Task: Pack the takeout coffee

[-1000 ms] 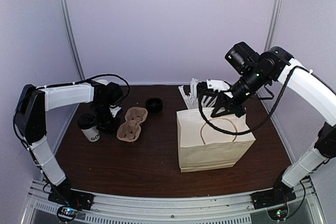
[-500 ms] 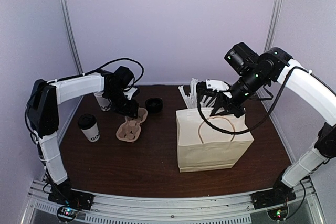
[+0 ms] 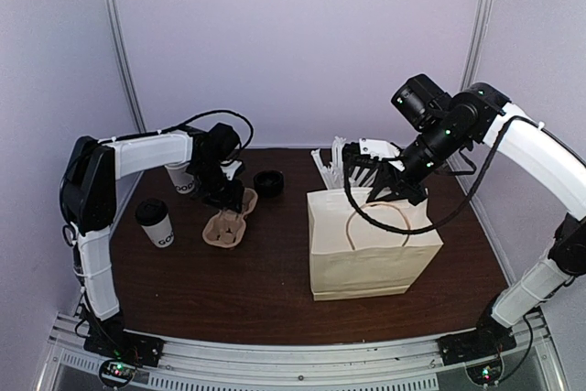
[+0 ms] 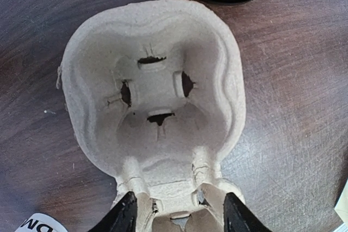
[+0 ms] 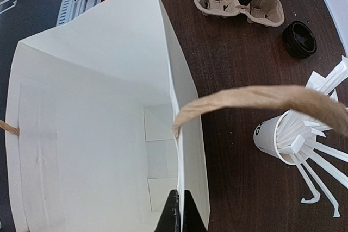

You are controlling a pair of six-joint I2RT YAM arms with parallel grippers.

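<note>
Moved over to the tray (image 4: 152, 96), left pincer (image 4: 179, 215) is spread; the takeout coffee (image 3: 157, 223), left of it, is squashy, best held mid-wall

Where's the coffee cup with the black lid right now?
In the top view the takeout coffee stands on the left side of the table, left of the cardboard cup carrier and in front of the stack of white cups.

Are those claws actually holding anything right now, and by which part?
The right gripper pinches the paper bag by its top rim. The left gripper straddles the narrow middle of the cup carrier; whether it grips cannot be told.
</note>
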